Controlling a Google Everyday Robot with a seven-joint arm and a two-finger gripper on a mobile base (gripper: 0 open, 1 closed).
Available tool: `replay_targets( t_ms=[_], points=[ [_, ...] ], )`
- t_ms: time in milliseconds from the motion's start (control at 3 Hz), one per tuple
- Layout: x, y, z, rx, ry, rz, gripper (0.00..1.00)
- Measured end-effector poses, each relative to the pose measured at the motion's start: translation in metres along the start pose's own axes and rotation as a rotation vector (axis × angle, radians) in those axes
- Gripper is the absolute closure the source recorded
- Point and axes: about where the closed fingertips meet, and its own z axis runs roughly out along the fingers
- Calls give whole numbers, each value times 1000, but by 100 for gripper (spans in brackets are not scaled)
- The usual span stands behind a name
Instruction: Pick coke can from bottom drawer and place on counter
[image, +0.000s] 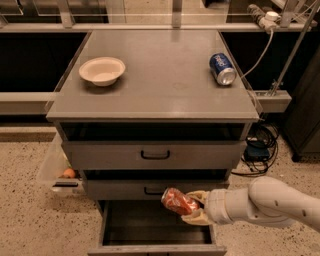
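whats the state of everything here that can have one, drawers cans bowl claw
bottom drawer, open
middle drawer, shut
top drawer, shut
coke can, tilted, held clear above bottom drawer
claw, shut on coke can, in front of middle drawer
blue can, on its side on counter
bowl, upright, empty

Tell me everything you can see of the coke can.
The coke can is small, red with pale markings, metal by its look. It lies nearly sideways, tilted, held in the end effector, whose pale fingers close on its right end. It hangs above the open bottom drawer, level with the front of the middle drawer, touching nothing else.
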Motion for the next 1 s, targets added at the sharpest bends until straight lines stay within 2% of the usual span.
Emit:
replay_targets(
  t_ms=[333,667,1000],
  points=[
    [-42,7,-44,14,-31,-87,100],
    [-42,7,-44,14,-31,-87,100],
    [-71,2,-65,5,-39,-144,100]
  ],
)
